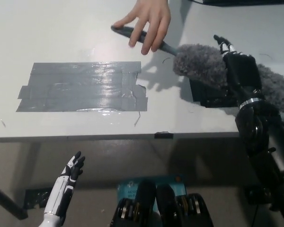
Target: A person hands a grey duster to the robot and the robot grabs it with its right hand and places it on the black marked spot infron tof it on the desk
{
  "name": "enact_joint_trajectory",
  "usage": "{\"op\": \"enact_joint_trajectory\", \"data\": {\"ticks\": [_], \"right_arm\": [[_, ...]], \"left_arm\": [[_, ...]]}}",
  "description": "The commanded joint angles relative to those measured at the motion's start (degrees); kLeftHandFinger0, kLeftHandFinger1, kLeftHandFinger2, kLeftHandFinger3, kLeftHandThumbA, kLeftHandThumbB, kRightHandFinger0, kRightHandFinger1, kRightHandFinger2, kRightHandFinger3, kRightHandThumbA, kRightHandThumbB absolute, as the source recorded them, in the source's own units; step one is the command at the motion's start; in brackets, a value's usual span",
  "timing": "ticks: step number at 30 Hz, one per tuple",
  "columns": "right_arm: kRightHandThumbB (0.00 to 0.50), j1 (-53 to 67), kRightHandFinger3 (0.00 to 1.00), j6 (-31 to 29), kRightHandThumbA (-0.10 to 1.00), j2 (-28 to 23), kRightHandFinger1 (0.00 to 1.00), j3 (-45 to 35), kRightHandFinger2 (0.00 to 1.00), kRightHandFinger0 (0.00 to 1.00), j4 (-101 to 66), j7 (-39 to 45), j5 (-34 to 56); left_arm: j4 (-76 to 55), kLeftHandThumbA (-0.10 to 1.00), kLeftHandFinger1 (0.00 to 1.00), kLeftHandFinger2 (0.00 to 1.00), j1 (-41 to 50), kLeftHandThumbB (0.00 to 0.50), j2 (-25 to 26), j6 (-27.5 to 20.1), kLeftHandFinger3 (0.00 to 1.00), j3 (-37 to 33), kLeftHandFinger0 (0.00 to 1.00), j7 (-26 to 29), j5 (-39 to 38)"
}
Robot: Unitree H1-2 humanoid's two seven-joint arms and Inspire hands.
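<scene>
A person's hand (149, 21) at the top holds the dark handle (132, 33) of the grey duster. Its fluffy head (201, 64) stretches right across the desk, and more fluff (277, 90) shows past my arm. My black right hand (239, 68) lies across the middle of the fluffy head, fingers starting to curl and partly sunk in the fluff. The black marked spot (208, 94) lies on the desk directly under the duster head, partly covered. My white left hand (66, 187) rests open at the lower left, below the desk edge.
A large patch of shiny grey tape (80, 87) covers the desk left of centre. The desk's front edge (132, 137) runs across the middle of the picture. A dark object (241, 2) sits at the top right edge.
</scene>
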Motion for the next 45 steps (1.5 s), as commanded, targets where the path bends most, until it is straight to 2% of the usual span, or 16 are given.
{"op": "enact_joint_trajectory", "data": {"ticks": [1,6,9,14,19,23,25,27,29,30,31,32,33,35,37,45], "right_arm": [[0.174,-4.26,1.00,-6.21,-0.10,-1.86,0.59,-2.23,0.93,0.05,-8.83,-12.20,0.87],[0.169,-7.27,1.00,-5.64,-0.10,-3.33,0.58,-1.88,0.95,0.07,-9.73,-9.85,0.78],[0.215,-9.86,1.00,-5.99,-0.10,-4.20,0.59,-1.37,0.96,0.09,-6.82,-9.00,1.27],[0.175,-14.86,0.97,-8.49,-0.10,-5.14,0.52,0.38,0.92,0.01,3.71,-3.56,5.19],[0.173,-19.07,1.00,-12.89,-0.10,-6.10,0.61,3.10,0.92,0.07,14.37,3.95,9.36],[0.176,-21.35,1.00,-10.41,-0.10,-6.52,0.65,5.04,0.98,0.11,19.06,11.95,10.70],[0.192,-23.27,0.92,-10.26,-0.10,-6.87,0.62,6.53,0.99,0.11,23.00,14.95,10.55],[0.195,-24.70,0.94,-7.23,-0.10,-6.85,0.69,7.78,1.00,0.15,25.76,19.92,10.35],[0.206,-25.41,0.95,-6.40,-0.10,-6.92,0.78,9.01,1.00,0.21,27.92,24.15,10.48],[0.286,-26.87,1.00,-5.17,-0.03,-7.32,1.00,9.95,1.00,0.56,29.61,32.29,11.64],[0.282,-27.85,1.00,-3.83,0.11,-7.41,1.00,9.84,1.00,1.00,30.68,37.32,13.08],[0.404,-29.93,1.00,-1.44,0.33,-7.70,1.00,10.09,1.00,1.00,32.52,48.05,15.52],[0.409,-31.21,1.00,-0.50,0.38,-8.09,1.00,10.92,1.00,0.99,33.26,54.88,16.29],[0.499,-32.86,1.00,0.37,0.48,-8.87,1.00,10.51,1.00,1.00,34.15,62.06,18.66],[0.500,-33.84,1.00,0.17,0.60,-9.98,1.00,10.20,1.00,1.00,33.58,64.92,19.81],[0.500,-37.77,1.00,8.19,0.61,-17.55,1.00,9.29,1.00,1.00,19.73,79.74,29.04]], "left_arm": [[-1.48,1.00,1.00,1.00,-1.15,0.240,0.96,-1.29,1.00,0.10,1.00,-0.32,0.76],[-1.57,1.00,1.00,1.00,-0.98,0.240,0.88,-1.49,1.00,0.00,1.00,-0.38,0.62],[-1.56,1.00,1.00,1.00,-1.14,0.231,0.85,-1.38,1.00,-0.09,1.00,-0.20,1.04],[-1.64,1.00,1.00,1.00,-1.44,0.229,0.87,-1.09,1.00,-0.10,1.00,-0.26,1.20],[-1.66,1.00,1.00,1.00,-1.57,0.224,0.97,-1.00,1.00,-0.01,1.00,-0.31,1.12],[-1.81,1.00,1.00,1.00,-1.61,0.227,1.05,-0.78,1.00,-0.05,1.00,-0.37,1.25],[-1.67,1.00,1.00,1.00,-2.02,0.230,1.09,-0.65,1.00,0.01,1.00,-0.34,1.31],[-1.50,1.00,1.00,1.00,-2.08,0.225,1.12,-0.90,1.00,-0.06,1.00,-0.38,1.37],[-1.56,1.00,1.00,1.00,-1.81,0.229,1.12,-0.88,1.00,-0.13,1.00,-0.36,1.58],[-1.49,1.00,1.00,1.00,-2.00,0.236,1.00,-0.79,1.00,-0.21,1.00,-0.40,1.56],[-1.49,1.00,1.00,1.00,-2.17,0.238,0.96,-0.67,1.00,-0.22,1.00,-0.51,1.38],[-1.75,1.00,1.00,1.00,-2.20,0.233,0.90,-0.42,1.00,-0.19,1.00,-0.60,1.19],[-2.02,1.00,1.00,1.00,-2.10,0.232,0.93,-0.26,1.00,-0.14,1.00,-0.54,1.29],[-2.25,1.00,1.00,1.00,-2.20,0.223,1.01,0.03,1.00,-0.18,1.00,-0.46,1.65],[-1.50,1.00,1.00,1.00,-2.77,0.234,0.98,-0.50,1.00,-0.22,1.00,-0.36,1.70],[-1.95,1.00,1.00,1.00,-2.88,0.220,1.28,-0.09,1.00,0.01,1.00,-0.58,1.37]]}}
